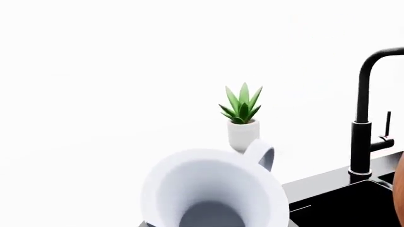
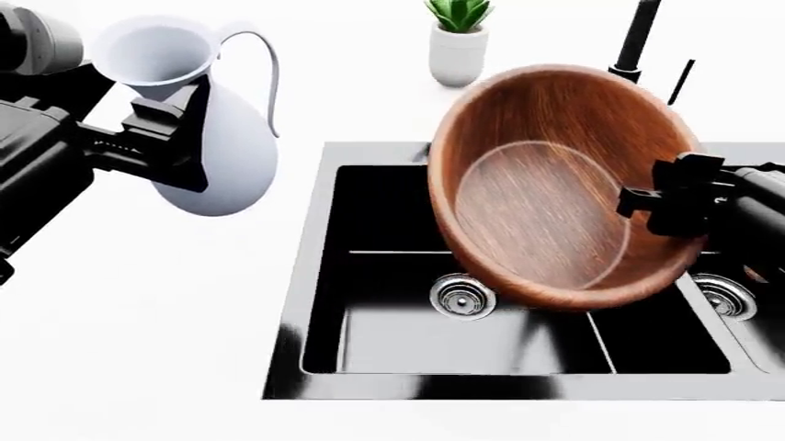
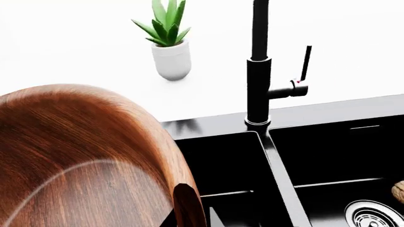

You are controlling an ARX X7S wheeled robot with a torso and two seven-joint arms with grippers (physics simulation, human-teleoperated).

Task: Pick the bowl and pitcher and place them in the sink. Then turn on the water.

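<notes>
My left gripper (image 2: 169, 130) is shut on the neck of the white pitcher (image 2: 221, 138) and holds it up over the counter, left of the sink (image 2: 312, 276). In the left wrist view the pitcher's flared mouth (image 1: 211, 189) fills the lower middle. My right gripper (image 2: 653, 200) is shut on the right rim of the large wooden bowl (image 2: 546, 184). The bowl hangs tilted above the sink's left basin and centre divider. The right wrist view shows the bowl (image 3: 82, 161) with its rim between the jaws. The black faucet (image 3: 259, 71) with its thin side lever (image 3: 306, 61) stands behind the divider; no water shows.
A white pot with a green plant (image 2: 459, 46) stands on the counter behind the sink, left of the faucet (image 2: 638, 37). Steel drains (image 2: 462, 296) sit in each basin. A small walnut-like nut (image 3: 399, 191) lies in the right basin near its drain (image 3: 375, 215).
</notes>
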